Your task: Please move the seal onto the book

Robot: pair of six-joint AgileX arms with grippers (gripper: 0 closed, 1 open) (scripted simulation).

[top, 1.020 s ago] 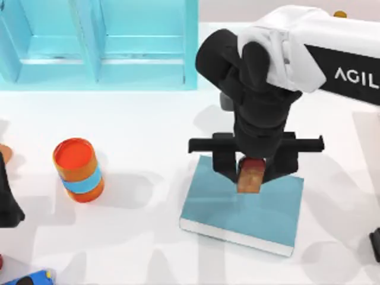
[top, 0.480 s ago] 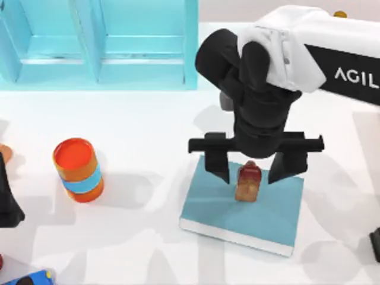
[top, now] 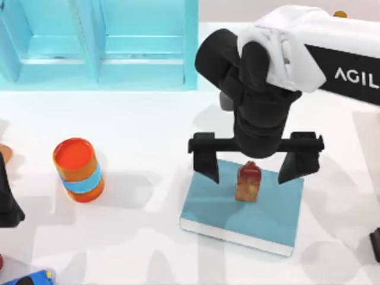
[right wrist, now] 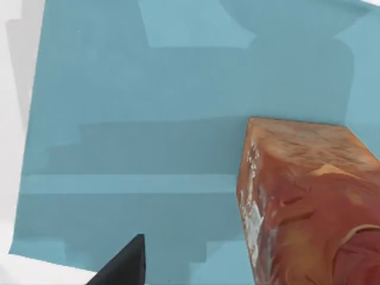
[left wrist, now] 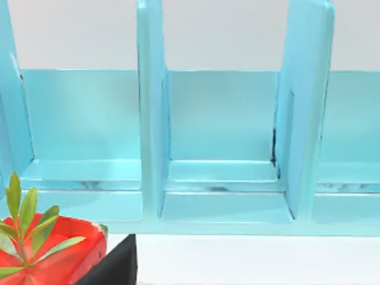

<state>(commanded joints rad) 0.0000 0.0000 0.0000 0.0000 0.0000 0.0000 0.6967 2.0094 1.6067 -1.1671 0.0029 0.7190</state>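
Seal [top: 247,181] stands on book [top: 242,205], right gripper [top: 254,167] spread above.

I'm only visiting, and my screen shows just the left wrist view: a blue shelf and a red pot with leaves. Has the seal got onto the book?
Observer: Yes. From above, the seal stands upright on the teal cover of the book.
Operator: Is a claw holding it?
Observer: No. The right gripper hangs over it, open, with one finger on each side of the seal and neither touching it.
Operator: Anything else on the table near it?
Observer: An orange can with a blue band stands to the top view's left of the book, well apart from it.
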